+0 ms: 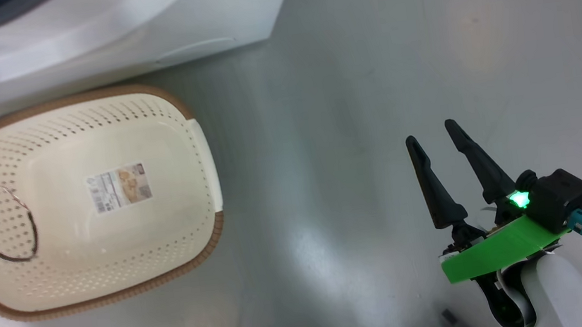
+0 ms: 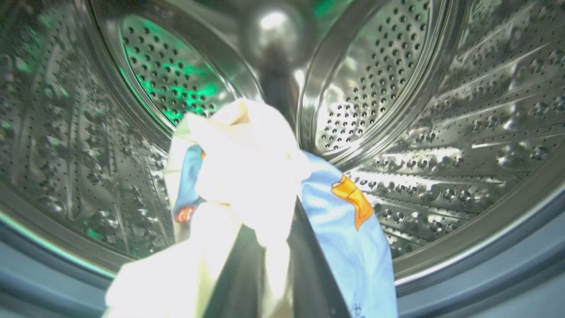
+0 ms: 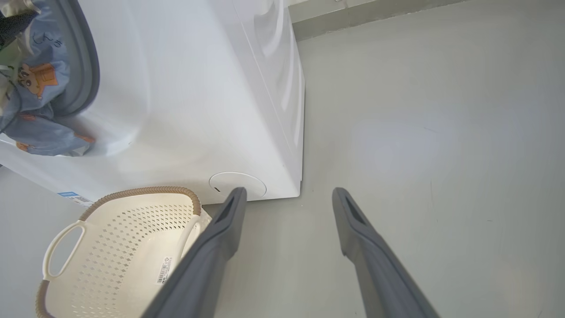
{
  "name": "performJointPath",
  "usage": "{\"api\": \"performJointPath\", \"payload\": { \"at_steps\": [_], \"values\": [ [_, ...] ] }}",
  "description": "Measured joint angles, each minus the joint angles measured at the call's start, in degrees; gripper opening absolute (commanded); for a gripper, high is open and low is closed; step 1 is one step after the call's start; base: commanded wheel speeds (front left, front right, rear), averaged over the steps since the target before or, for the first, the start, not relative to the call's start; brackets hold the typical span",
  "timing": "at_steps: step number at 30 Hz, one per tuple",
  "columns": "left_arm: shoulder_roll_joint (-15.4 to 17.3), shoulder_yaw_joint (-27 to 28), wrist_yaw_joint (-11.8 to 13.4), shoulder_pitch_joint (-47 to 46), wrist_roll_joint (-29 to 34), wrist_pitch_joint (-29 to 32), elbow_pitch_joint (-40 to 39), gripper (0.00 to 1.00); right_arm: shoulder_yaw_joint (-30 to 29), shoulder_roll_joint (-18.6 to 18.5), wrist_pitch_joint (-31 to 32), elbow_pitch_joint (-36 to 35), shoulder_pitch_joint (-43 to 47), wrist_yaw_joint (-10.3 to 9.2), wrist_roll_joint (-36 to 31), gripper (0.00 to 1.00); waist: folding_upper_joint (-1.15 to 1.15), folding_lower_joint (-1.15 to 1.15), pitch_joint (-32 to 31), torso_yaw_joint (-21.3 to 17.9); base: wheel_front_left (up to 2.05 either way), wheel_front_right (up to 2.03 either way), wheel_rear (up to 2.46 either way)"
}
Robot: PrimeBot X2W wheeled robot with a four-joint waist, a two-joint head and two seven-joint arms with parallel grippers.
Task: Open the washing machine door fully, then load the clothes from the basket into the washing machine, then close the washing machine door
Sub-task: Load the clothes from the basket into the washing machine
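Clothes (image 2: pixel 238 163), a cream cloth bunched with a light blue one bearing orange marks, hang at the mouth of the washing machine (image 3: pixel 190 110), pinched in the left gripper (image 2: pixel 271 207). Its jaws are all but shut on the bundle, and its dark fingers (image 2: pixel 315 265) rise through the folds (their tips are buried in cloth). Behind the clothes lies the machine's perforated steel drum (image 2: pixel 379 79), and the grey-blue rubber ring (image 2: pixel 485 282) of the machine curves below them. From the right wrist view, part of the blue cloth drapes out over that ring against the machine's white front. The basket (image 1: pixel 0 143) sits on the floor (image 1: pixel 340 68) just in front of the machine, close to its base, and the label sticker (image 1: pixel 118 187) on its bottom is uncovered. The right gripper (image 1: pixel 430 132) hovers above the floor well apart from the machine, off its front corner and beyond the basket. Its jaws are spread wide and hold nothing, and they point past the machine's front corner, over the bare floor beside it.
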Motion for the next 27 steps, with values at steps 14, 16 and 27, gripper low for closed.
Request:
{"api": "performJointPath", "payload": {
  "at_steps": [14, 16, 27],
  "values": [
    [4.15, -9.75, -0.04, -15.26, -5.76, 13.91, 5.89, 0.0, 2.23, -0.01, 0.0, -0.16, -2.21, 0.0, 1.16, 1.0, 0.0, 0.0, 7.08, -2.31, 0.0, 0.0, 0.0],
    [5.55, -11.36, -0.04, -17.43, -8.13, 16.45, 5.21, 0.0, 2.33, -0.02, 0.0, -0.31, -3.18, 0.0, 1.38, 1.0, 0.0, 0.0, 8.28, -2.53, 0.0, 0.0, 0.0],
    [15.16, -15.6, -0.05, -22.97, -13.3, 6.0, -4.07, 0.0, 5.01, -0.04, -0.01, -0.16, -6.93, 0.0, 4.81, 1.0, 0.0, 0.0, 14.47, -4.41, 0.0, 0.0, 0.0]
  ]
}}
